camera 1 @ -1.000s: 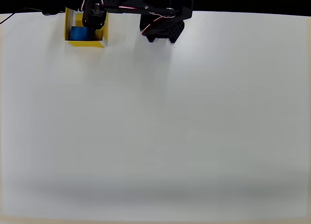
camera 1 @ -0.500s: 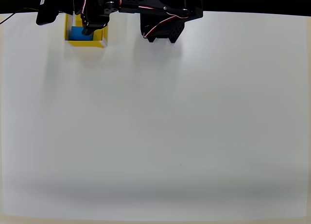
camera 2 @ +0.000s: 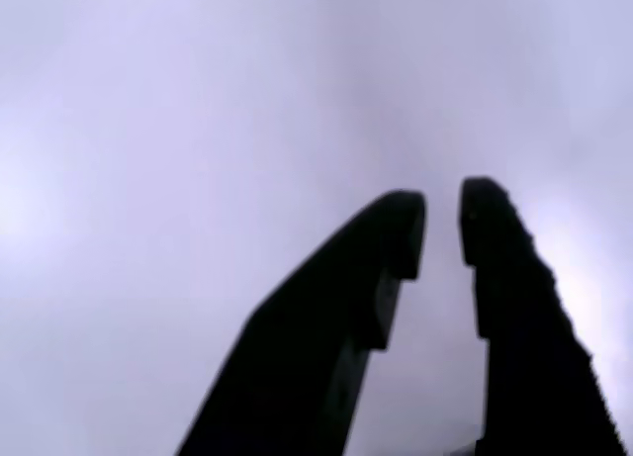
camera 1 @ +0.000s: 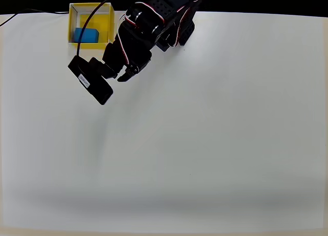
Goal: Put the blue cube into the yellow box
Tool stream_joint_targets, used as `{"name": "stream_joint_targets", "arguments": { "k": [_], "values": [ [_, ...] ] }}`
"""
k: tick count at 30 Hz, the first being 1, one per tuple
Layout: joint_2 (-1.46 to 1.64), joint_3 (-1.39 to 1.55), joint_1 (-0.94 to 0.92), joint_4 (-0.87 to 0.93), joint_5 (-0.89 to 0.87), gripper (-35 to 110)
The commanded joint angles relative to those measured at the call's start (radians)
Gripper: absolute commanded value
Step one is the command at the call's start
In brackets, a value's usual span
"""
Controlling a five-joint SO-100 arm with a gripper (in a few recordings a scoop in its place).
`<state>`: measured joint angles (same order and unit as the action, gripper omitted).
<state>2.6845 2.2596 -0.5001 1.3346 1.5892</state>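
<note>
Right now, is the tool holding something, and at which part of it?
Nothing is held. The tool has only a bare narrow gap between its fingertips, and the cube lies inside the box.

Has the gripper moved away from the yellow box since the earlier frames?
Yes. In the overhead view the gripper now sits below and right of the yellow box, off it, with the blue cube left inside.

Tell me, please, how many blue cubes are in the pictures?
1. The blue cube lies inside the yellow box, toward its left wall in the overhead view. The gripper holds nothing.
</note>
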Motion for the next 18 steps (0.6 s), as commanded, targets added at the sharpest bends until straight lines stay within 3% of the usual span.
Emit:
{"name": "stream_joint_targets", "arguments": {
  "k": [1,5,18],
  "values": [
    [0.167,0.209,0.179,-0.13,0.057,0],
    [0.359,0.483,0.259,-0.186,0.115,0],
    [0.658,0.879,0.397,-0.049,0.086,0]
  ]
}}
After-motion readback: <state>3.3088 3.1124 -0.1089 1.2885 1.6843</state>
